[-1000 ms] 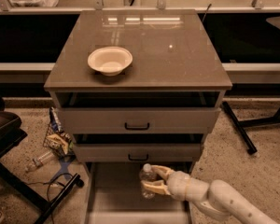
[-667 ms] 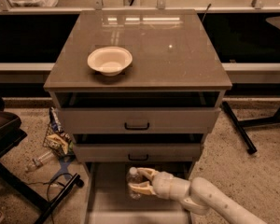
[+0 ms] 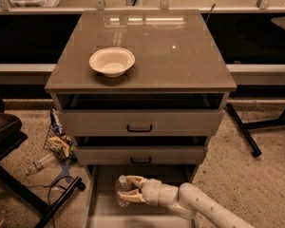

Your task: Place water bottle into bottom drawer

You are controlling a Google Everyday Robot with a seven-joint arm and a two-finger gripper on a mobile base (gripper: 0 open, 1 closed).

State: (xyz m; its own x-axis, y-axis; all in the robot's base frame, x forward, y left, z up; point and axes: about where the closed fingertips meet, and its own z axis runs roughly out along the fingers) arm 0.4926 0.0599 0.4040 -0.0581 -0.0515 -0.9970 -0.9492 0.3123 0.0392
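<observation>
The water bottle is a clear bottle held upright between the fingers of my gripper, which reaches in from the lower right on a white arm. The gripper is shut on the bottle and holds it over the left part of the bottom drawer, which is pulled out with its flat grey floor showing. The bottle's lower part is partly covered by the fingers.
A cream bowl sits on the cabinet top. Two grey drawer fronts with black handles are above the open drawer. A small bottle and wrappers lie on the floor at left, near a black chair base.
My gripper has carried the bottle leftward over the open bottom drawer, from near its middle to its left part. Nothing else has moved.
</observation>
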